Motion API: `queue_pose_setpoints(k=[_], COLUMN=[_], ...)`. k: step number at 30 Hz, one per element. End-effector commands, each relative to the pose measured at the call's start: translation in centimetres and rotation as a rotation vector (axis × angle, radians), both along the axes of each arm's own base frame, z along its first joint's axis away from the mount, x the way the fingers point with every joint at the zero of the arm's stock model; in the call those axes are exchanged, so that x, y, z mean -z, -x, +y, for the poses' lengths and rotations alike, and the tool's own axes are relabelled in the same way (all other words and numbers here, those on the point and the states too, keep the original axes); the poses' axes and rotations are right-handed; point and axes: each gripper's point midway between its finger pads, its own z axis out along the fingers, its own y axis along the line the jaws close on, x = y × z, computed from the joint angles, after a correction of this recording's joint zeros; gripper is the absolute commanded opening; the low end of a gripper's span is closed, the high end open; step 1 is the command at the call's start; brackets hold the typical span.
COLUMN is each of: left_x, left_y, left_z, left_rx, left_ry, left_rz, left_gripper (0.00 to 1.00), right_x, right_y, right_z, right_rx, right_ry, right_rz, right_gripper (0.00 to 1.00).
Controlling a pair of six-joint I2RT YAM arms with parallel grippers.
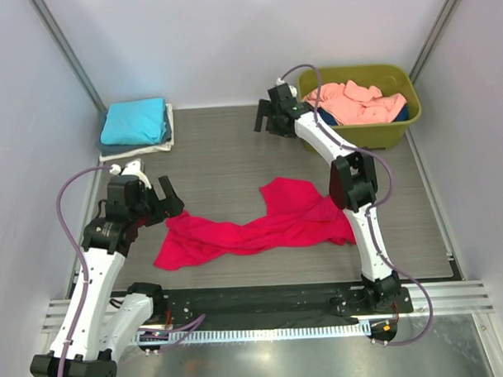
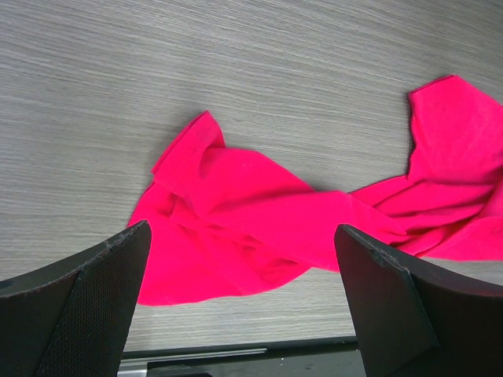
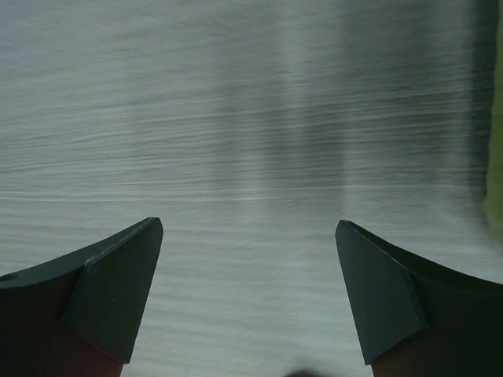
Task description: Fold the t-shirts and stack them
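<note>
A crimson-pink t-shirt [image 1: 261, 224] lies crumpled and stretched across the middle of the table; it also shows in the left wrist view [image 2: 259, 228]. My left gripper [image 1: 171, 199] is open and empty, well above the shirt's left end [image 2: 240, 298]. My right gripper [image 1: 265, 115] is open and empty at the back of the table, left of the tub, over bare table [image 3: 247, 290]. A stack of folded t-shirts, turquoise [image 1: 134, 121] on top of grey-blue and white, sits at the back left. Salmon-pink shirts [image 1: 358, 102] fill the tub, with a dark blue one [image 1: 402, 114] at its right.
The olive-green plastic tub [image 1: 406, 127] stands at the back right corner. White walls close in the table on three sides. A metal rail [image 1: 264, 308] runs along the near edge by the arm bases.
</note>
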Motion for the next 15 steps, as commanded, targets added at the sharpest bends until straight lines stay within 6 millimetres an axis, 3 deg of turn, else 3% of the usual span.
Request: queue_pose_setpoints(k=[1,4,6,7,9,12,13,15], left_x=[-0.9,-0.8,-0.8,-0.7,-0.5,-0.3,-0.2,-0.4], left_y=[-0.5,-0.5,-0.5,-0.6,-0.6,-0.8,-0.8,-0.9], left_z=[0.2,0.1,0.1,0.1,0.2,0.2,0.4,1.2], left_rx=[-0.008,-0.005,-0.004,-0.007,-0.007,-0.013,-0.022,-0.068], left_ry=[0.000,0.001,0.001,0.000,-0.003,-0.007,-0.012,-0.033], left_rz=[-0.050,-0.047,-0.044,-0.043,-0.032,-0.022,-0.015,-0.006], left_gripper=[1.00,1.00,1.00,1.00,1.00,1.00,1.00,0.95], right_x=[-0.1,-0.1,-0.5,-1.1,-1.7,-2.9,-3.2,-4.5], right_y=[-2.8,-3.8,-4.0,-4.0,-3.8,-2.5,-1.5,0.3], right_z=[-7.5,-13.3,-16.0,-16.3,-15.0,-9.9,-7.1,-4.4], right_rx=[0.122,0.194,0.209,0.203,0.123,-0.051,-0.117,-0.196], right_ry=[0.053,0.072,0.093,0.096,0.071,0.001,-0.007,-0.010], right_rz=[-0.013,-0.002,-0.006,-0.014,-0.020,-0.027,-0.031,-0.041], right_gripper=[0.99,0.99,0.99,0.99,1.00,1.00,1.00,1.00])
